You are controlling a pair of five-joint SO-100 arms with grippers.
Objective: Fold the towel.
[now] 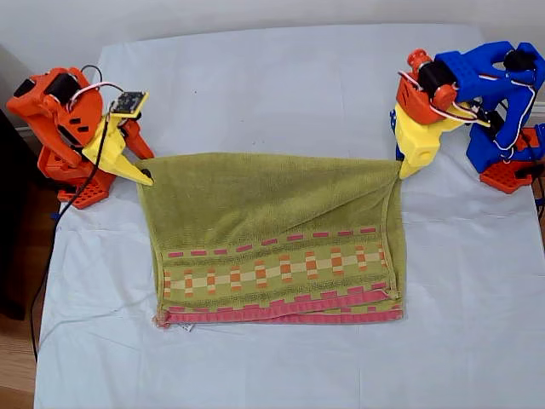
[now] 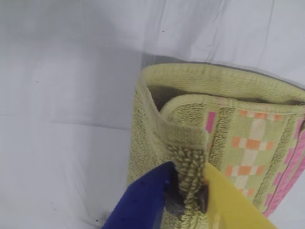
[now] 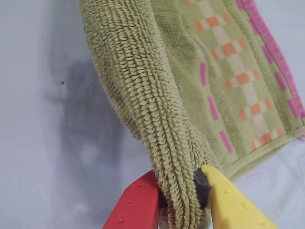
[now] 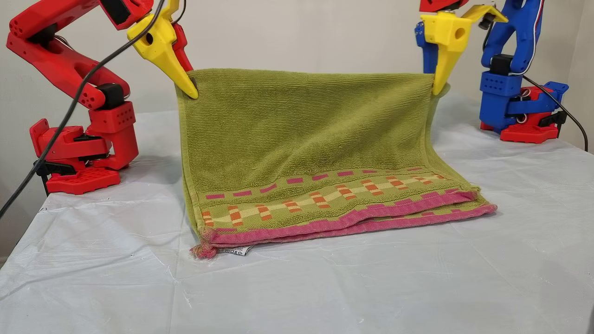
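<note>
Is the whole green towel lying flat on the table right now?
No. In the other view, the towel hangs from two raised grippers pinching its top corners, with only its pink-hemmed end resting on the table sheet.

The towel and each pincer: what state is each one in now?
towel: doubled over, fold edge lifted at both corners, pink hems lying together on the sheet.
my first pincer: shut on one raised corner.
my second pincer: shut on the other raised corner.
table sheet: spread flat, lightly creased.

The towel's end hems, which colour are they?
Pink-red hems on the olive-green towel; clearest in the other view.
</note>
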